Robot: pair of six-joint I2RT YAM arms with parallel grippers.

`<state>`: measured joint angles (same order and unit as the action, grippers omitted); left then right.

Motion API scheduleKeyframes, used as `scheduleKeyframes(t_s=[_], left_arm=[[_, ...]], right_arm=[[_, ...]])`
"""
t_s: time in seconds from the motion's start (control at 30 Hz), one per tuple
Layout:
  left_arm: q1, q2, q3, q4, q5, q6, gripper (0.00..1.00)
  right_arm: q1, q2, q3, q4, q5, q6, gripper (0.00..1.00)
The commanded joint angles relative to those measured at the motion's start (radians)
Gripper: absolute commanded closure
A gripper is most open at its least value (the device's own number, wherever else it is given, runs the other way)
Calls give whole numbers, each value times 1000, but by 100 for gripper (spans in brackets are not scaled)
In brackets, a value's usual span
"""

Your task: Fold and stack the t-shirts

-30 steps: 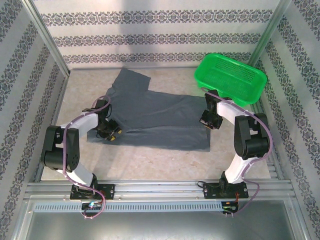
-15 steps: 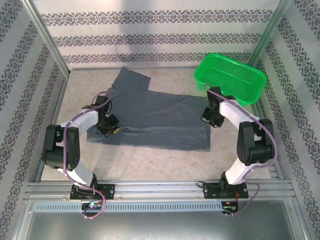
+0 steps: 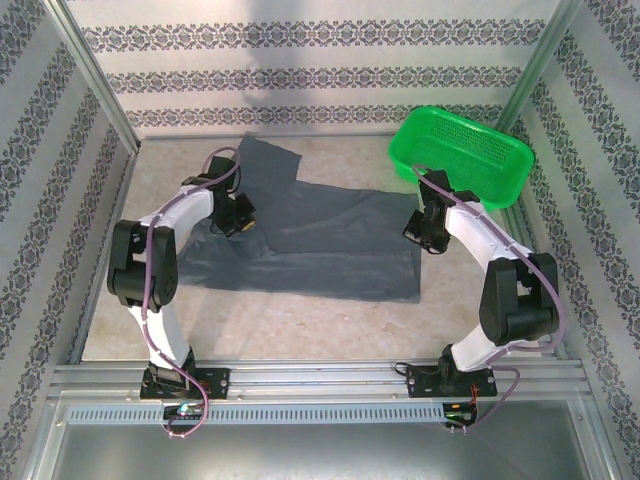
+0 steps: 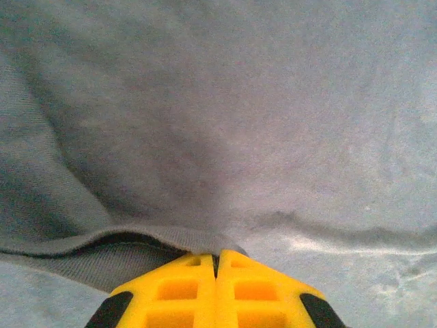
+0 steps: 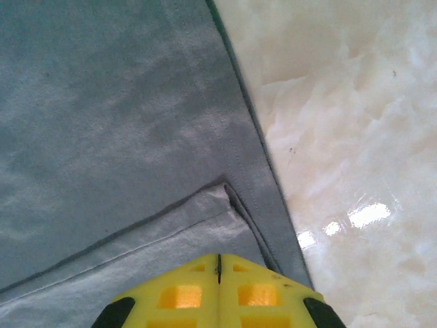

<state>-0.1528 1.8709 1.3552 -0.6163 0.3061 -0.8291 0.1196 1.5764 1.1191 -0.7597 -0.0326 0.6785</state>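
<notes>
One t-shirt [image 3: 330, 240] lies spread on the bench [image 3: 300, 325], just left of the green basket [image 3: 452, 183]. Its right edge sits almost under the basket's near corner. Its long axis runs crosswise. The stitched hem end points toward the basket, and the neck end points away from it. A sleeve [image 3: 262, 160] juts toward the far wall, level with the basket.

Compared with a second ago, the left gripper [image 3: 238, 218] has swung from the shirt's near edge, farthest from the basket, toward the far side. It has drawn that edge up over the body, so a lengthwise fold is probably under way at that end. The right gripper [image 3: 422, 238], just near of the basket, has barely shifted.

Only the left gripper is clamped on the cloth. In the left wrist view, the yellow fingers meet with a doubled edge of fabric at their tips. In the right wrist view, they are shut, empty, above a turned-over hem corner beside bare bench.
</notes>
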Motion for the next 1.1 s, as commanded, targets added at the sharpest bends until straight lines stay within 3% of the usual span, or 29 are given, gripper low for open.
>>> scheduleKeyframes(t_s=[0.0,1.0,1.03,1.07], left_arm=[[-23,33,51,-54,-18,54,100],[-140,270,362,-213,-87,352,100],[-141,276,366,-220,-88,354,94],[-142,274,364,-222,-92,359,80]], right_arm=[[-3,-31,-14,-29,-20,15,95],[40,7,-64,-16,-79,48,96],[41,7,-64,-15,-81,49,96],[41,7,-66,-16,-84,52,95]])
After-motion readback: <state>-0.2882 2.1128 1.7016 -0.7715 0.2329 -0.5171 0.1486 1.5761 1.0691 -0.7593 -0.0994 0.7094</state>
